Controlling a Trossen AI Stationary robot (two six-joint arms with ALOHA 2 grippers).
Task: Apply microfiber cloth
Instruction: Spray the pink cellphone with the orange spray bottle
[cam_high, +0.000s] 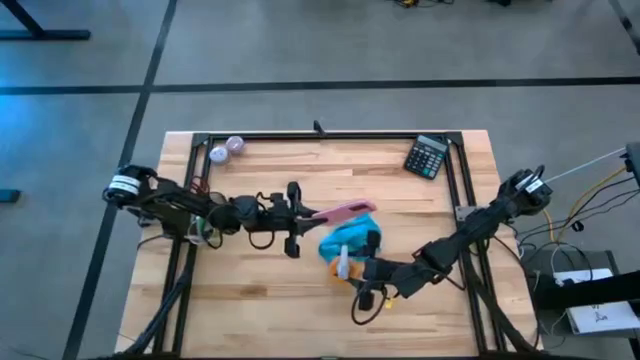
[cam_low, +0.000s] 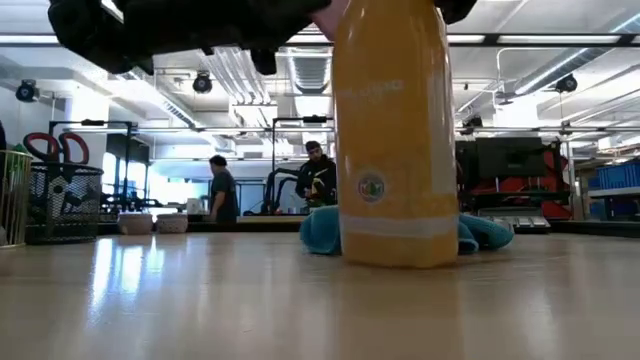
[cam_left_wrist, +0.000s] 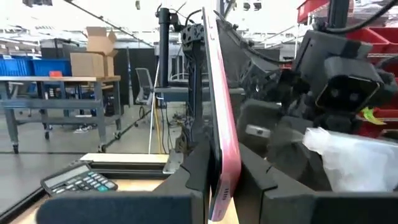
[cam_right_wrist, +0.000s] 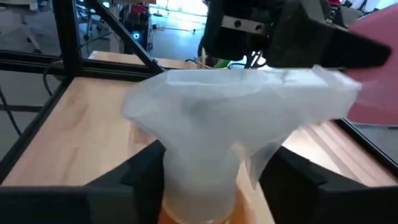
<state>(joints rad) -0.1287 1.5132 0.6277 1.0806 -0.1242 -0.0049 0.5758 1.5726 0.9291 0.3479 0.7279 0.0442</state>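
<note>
I have the left tool clamped on the pink-cased phone, held on edge above the tabletop. My right tool is closed around the orange spray bottle, not the microfiber cloth, which lies bunched on the tabletop just behind the bottle. I'd put the bottle aside first, then pinch the cloth's high fold and keep the phone steady.

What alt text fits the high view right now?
The left gripper holds a pink-cased phone above mid-table, while the right gripper clamps the orange spray bottle beside the teal microfiber cloth. A calculator sits at the far edge.
</note>
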